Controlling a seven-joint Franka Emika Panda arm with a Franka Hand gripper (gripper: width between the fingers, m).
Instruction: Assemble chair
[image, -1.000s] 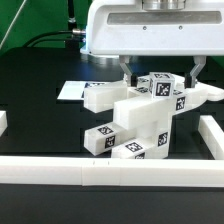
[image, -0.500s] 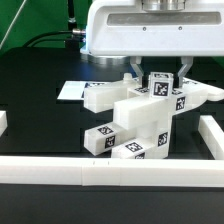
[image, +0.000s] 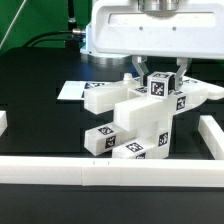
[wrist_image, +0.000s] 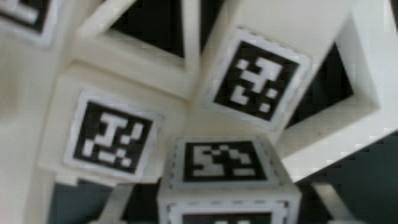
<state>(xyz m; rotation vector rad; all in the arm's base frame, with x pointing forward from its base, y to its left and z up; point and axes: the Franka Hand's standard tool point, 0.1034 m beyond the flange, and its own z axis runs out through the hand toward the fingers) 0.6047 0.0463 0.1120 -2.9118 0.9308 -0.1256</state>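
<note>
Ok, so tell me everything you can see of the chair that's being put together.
The chair is a chunky, part-built body of matte white plastic-looking blocks, several faces carrying square black-and-white tags. It lies on the black table, with flat pieces jutting toward both sides of the exterior view. The claw grips its topmost tagged piece from above, a finger on each side.

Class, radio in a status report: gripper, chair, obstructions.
Gripper shut on top block. Chair part-built, lying on its front. No obstruction seen.
</note>
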